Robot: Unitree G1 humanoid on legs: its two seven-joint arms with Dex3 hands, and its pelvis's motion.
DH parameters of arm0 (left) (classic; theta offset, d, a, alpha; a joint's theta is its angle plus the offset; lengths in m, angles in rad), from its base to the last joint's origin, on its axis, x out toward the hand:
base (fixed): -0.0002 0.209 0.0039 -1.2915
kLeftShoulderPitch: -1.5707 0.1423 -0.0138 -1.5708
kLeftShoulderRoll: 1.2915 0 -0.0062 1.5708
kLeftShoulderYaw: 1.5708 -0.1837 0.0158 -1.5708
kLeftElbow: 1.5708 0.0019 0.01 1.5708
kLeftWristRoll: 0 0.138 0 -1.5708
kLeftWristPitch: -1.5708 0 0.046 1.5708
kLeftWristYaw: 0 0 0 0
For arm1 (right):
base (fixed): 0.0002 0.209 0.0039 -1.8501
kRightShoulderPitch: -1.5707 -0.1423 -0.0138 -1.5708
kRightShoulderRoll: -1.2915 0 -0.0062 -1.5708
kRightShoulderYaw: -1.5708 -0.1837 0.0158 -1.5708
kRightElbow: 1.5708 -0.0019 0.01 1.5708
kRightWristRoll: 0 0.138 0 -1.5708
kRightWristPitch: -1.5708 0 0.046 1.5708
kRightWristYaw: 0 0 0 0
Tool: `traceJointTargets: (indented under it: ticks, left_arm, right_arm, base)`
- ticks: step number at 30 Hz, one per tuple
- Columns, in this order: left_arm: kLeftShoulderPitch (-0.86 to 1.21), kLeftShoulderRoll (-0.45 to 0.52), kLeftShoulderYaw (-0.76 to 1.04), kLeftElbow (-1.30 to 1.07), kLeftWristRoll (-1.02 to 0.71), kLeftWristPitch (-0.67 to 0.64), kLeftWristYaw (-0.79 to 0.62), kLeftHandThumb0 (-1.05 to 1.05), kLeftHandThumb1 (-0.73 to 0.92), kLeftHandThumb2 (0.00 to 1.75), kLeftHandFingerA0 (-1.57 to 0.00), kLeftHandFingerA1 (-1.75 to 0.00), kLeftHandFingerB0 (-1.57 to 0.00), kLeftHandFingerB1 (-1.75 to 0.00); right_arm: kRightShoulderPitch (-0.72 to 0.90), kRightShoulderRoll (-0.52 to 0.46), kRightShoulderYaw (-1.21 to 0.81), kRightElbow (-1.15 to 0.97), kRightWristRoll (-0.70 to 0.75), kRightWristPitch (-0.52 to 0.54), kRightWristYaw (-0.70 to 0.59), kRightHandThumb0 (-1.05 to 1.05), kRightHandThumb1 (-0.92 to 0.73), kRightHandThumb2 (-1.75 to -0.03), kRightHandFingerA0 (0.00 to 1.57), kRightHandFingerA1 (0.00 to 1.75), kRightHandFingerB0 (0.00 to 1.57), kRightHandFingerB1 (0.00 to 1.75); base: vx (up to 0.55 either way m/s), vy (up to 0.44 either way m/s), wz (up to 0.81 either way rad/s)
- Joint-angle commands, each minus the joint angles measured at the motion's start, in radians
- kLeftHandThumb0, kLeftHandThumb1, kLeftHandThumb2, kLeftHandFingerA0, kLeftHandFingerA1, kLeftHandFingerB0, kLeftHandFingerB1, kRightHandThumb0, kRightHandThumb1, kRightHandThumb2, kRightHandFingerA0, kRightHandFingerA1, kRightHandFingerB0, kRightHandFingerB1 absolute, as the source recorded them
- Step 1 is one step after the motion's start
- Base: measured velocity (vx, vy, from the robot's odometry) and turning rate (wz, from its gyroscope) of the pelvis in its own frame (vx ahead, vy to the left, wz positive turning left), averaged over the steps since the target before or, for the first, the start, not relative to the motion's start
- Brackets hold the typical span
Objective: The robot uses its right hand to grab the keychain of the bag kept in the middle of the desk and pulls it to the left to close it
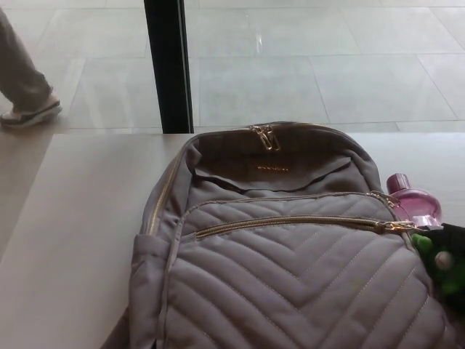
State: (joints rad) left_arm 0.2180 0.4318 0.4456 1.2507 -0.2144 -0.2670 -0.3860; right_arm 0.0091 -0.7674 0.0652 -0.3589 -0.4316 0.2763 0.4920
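While the grey quilted backpack [290, 276] lies mid-desk [73, 240], a pink bottle [413, 200] sits just beside its right side, w/ a black post [168, 65] and a person's shoe [29, 115] on the floor beyond. Green keychain [436, 273] is at the right end of the gold front zip [290, 223]. My right hand [456, 236] is against it at the pic's edge; can't tell whether it's open or closed on it.

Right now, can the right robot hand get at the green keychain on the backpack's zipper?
Probably yes: the right robot hand is right beside the green keychain at the right edge of the backpack, nothing between them; the pink bottle stands clear behind.
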Motion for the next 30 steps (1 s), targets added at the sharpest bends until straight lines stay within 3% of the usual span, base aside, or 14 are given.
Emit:
traceJointTargets:
  ticks: [1, 2, 3, 4, 7, 12, 13, 18, 22, 26, 27, 30]
  left_arm:
    - [0.003, 0.000, 0.006, 0.003, -0.009, -0.013, 0.013, -0.83, 0.92, 0.75, -0.71, -0.60, -0.63, -0.47]
    - [0.008, -0.003, 0.008, -0.001, -0.011, -0.022, 0.010, -0.84, 0.92, 0.77, -0.68, -0.60, -0.62, -0.49]
    - [0.008, -0.004, 0.009, -0.001, -0.012, -0.021, 0.011, -0.84, 0.92, 0.76, -0.68, -0.61, -0.62, -0.49]
    - [0.008, -0.005, 0.011, 0.000, -0.013, -0.020, 0.013, -0.84, 0.92, 0.76, -0.68, -0.61, -0.62, -0.49]
    - [0.014, -0.008, 0.013, -0.004, -0.017, -0.025, 0.006, -0.85, 0.92, 0.78, -0.68, -0.61, -0.62, -0.48]
    - [0.018, -0.013, 0.024, -0.005, -0.022, -0.031, 0.014, -0.84, 0.92, 0.77, -0.69, -0.61, -0.65, -0.50]
    - [0.018, -0.014, 0.028, 0.001, -0.025, -0.034, 0.010, -0.84, 0.92, 0.82, -0.66, -0.60, -0.61, -0.49]
    - [0.020, -0.017, 0.035, 0.000, -0.025, -0.034, 0.014, -0.87, 0.92, 0.86, -0.65, -0.61, -0.59, -0.49]
    - [0.024, -0.020, 0.042, 0.001, -0.027, -0.038, 0.005, -0.89, 0.92, 0.84, -0.68, -0.61, -0.63, -0.48]
    - [0.028, -0.025, 0.043, -0.001, -0.024, -0.046, -0.003, -0.90, 0.92, 0.83, -0.64, -0.62, -0.59, -0.50]
    - [0.027, -0.025, 0.043, -0.001, -0.023, -0.044, 0.001, -0.94, 0.92, 0.89, -0.62, -0.61, -0.56, -0.49]
    - [0.021, -0.022, 0.049, 0.004, -0.027, -0.025, 0.012, -0.88, 0.92, 0.84, -0.67, -0.61, -0.59, -0.49]
  right_arm:
    - [0.027, 0.003, -0.004, 0.025, -0.008, 0.019, 0.012, -0.28, -0.81, -0.65, 0.94, 1.35, 0.62, 0.48]
    - [0.033, 0.014, -0.008, 0.035, -0.006, 0.001, -0.011, -0.24, -0.85, -0.69, 0.80, 1.69, 0.81, 0.66]
    - [0.034, 0.018, -0.011, 0.038, -0.004, -0.005, -0.017, -0.24, -0.84, -0.70, 0.78, 1.66, 0.81, 0.78]
    - [0.035, 0.026, -0.014, 0.043, -0.001, -0.013, -0.027, -0.24, -0.84, -0.70, 0.78, 1.66, 0.81, 0.78]
    - [0.048, 0.062, -0.029, 0.049, -0.014, -0.060, -0.102, -0.23, -0.82, -0.78, 0.80, 1.75, 0.61, 1.40]
    - [0.051, 0.117, -0.047, 0.055, -0.018, -0.095, -0.172, -0.24, -0.79, -0.82, 0.80, 1.75, 0.59, 1.49]
    - [0.049, 0.140, -0.060, 0.058, -0.007, -0.117, -0.205, -0.25, -0.70, -0.98, 0.84, 1.75, 0.56, 1.63]
    - [0.051, 0.189, -0.093, 0.086, 0.014, -0.201, -0.278, -0.22, -0.63, -1.02, 0.86, 1.75, 0.69, 1.51]
    - [0.042, 0.215, -0.103, 0.093, 0.009, -0.196, -0.283, -0.25, -0.67, -1.03, 0.84, 1.75, 0.64, 1.59]
    - [0.050, 0.225, -0.112, 0.096, 0.008, -0.216, -0.288, -0.24, -0.70, -0.94, 0.82, 1.75, 0.62, 1.55]
    - [0.049, 0.226, -0.111, 0.103, 0.005, -0.221, -0.293, -0.24, -0.68, -0.97, 0.83, 1.75, 0.64, 1.53]
    - [0.040, 0.224, -0.112, 0.123, 0.005, -0.240, -0.300, -0.24, -0.68, -0.95, 0.82, 1.75, 0.64, 1.52]
  base:
    - [0.00, 0.000, 0.00]
    - [0.00, 0.000, 0.00]
    - [0.00, 0.000, 0.00]
    - [0.00, 0.000, 0.00]
    - [0.00, 0.000, 0.00]
    - [0.00, 0.000, 0.00]
    - [0.00, 0.000, 0.00]
    - [0.00, 0.000, 0.00]
    - [0.00, 0.000, 0.00]
    - [0.00, 0.000, 0.00]
    - [0.00, 0.000, 0.00]
    - [0.00, 0.000, 0.00]
